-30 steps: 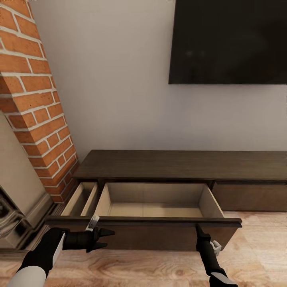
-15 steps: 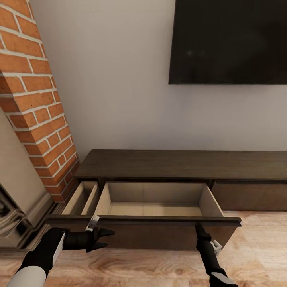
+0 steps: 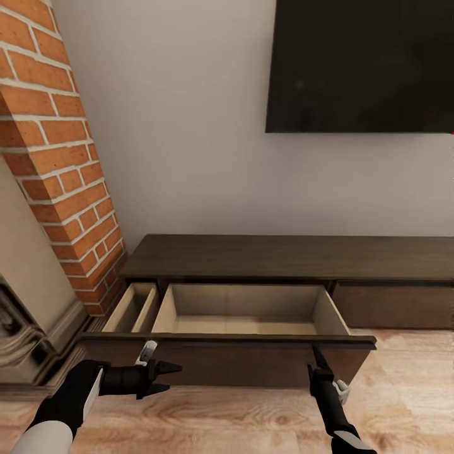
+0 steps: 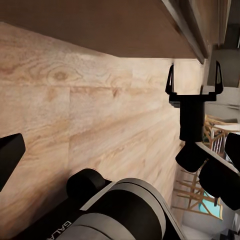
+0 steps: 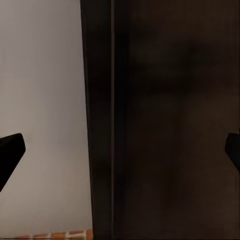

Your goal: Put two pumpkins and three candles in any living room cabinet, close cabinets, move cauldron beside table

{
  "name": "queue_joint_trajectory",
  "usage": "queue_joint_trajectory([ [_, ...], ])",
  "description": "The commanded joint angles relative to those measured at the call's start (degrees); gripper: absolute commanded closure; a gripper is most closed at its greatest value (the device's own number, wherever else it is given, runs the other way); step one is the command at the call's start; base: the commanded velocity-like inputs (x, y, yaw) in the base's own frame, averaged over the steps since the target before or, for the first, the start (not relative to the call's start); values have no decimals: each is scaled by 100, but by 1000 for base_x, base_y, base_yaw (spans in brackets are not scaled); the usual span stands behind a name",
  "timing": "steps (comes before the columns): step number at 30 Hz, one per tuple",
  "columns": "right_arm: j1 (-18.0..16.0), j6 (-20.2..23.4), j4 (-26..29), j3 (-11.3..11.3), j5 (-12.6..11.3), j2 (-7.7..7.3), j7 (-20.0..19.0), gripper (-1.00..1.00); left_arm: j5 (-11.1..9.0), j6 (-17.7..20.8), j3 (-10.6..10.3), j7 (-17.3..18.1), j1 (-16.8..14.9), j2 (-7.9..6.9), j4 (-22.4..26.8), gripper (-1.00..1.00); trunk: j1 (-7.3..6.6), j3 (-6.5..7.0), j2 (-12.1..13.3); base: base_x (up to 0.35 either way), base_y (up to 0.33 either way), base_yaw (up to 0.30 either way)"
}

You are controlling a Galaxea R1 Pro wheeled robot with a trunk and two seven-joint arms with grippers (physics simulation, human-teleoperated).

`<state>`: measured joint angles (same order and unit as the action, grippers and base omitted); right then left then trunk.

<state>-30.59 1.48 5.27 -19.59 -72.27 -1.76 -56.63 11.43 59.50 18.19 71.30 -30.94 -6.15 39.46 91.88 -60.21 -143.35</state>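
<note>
The dark-brown cabinet [image 3: 284,255] stands against the wall with its wide drawer [image 3: 246,326] pulled out; both of the drawer's compartments are empty. My left gripper [image 3: 171,371] hangs open low in front of the drawer's left end, holding nothing. My right gripper [image 3: 314,360] points up at the drawer front [image 3: 239,366] near its right end, open and empty; the left wrist view shows its two spread fingers [image 4: 194,80]. The right wrist view looks at the dark cabinet wood [image 5: 175,125] between wide-apart fingertips. Pumpkins, candles, cauldron and table are out of view.
A brick chimney [image 3: 57,157] and a pale fireplace surround [image 3: 25,302] close off the left side. A black TV [image 3: 359,63] hangs on the wall above the cabinet. A closed drawer front [image 3: 391,306] lies to the right. Wood floor [image 3: 239,416] runs under both arms.
The whole view has shifted a little, so the cabinet and drawer sit slightly higher and farther in the picture. The left arm keeps its pose, the right gripper now shows a second finger beside the first, and both grippers are open.
</note>
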Motion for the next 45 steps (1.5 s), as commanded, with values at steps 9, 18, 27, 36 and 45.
queue_joint_trajectory([
  [9,3,483,8,60,82,-43,52,-100,6,0,4,3,0,0,0,-100,0,0,0,-160,0,0],
  [18,-59,2206,20,115,247,-35,1461,-100,-3,25,38,17,0,3,0,-100,-8,66,4,-6,0,0],
  [27,-71,3027,70,156,383,-24,2830,-100,5,34,-243,19,0,49,-20,-100,-106,249,167,0,0,0],
  [36,-12,3787,104,155,410,-61,2388,-100,7,43,-854,8,0,66,-66,-100,-304,411,528,0,0,0],
  [45,-10,3832,105,161,422,-253,2307,-100,9,44,-914,7,0,60,-64,-100,-502,573,888,-83,0,0],
])
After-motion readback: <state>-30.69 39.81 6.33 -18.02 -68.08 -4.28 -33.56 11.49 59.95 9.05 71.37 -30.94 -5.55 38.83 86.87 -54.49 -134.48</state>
